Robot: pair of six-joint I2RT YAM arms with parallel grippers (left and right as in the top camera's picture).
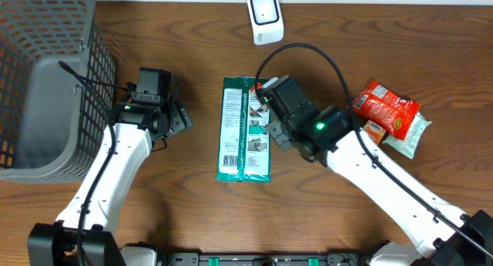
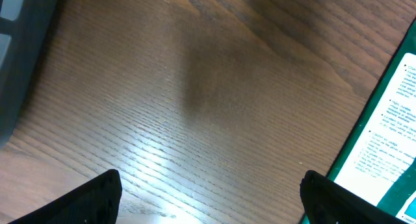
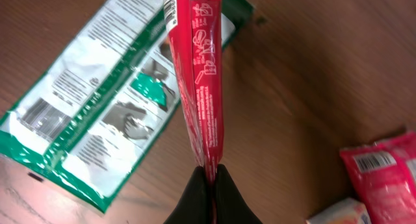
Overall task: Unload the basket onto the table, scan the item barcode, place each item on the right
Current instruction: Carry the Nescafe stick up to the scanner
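Pinched by one thin edge in the right gripper (image 3: 209,185), fingers pressed together on the red packet (image 3: 203,74), and held edge-on over the green package (image 1: 246,129) lying flat mid-table. Angled that way, by the look of it, to bring the packet's barcode (visible near its far end in the wrist view) toward the white scanner (image 1: 264,18) standing at the table's far edge. Parked well aside with the left gripper (image 2: 214,201) spread wide and empty over bare table (image 2: 195,87), near the grey basket (image 1: 46,81), apparently to stay clear.
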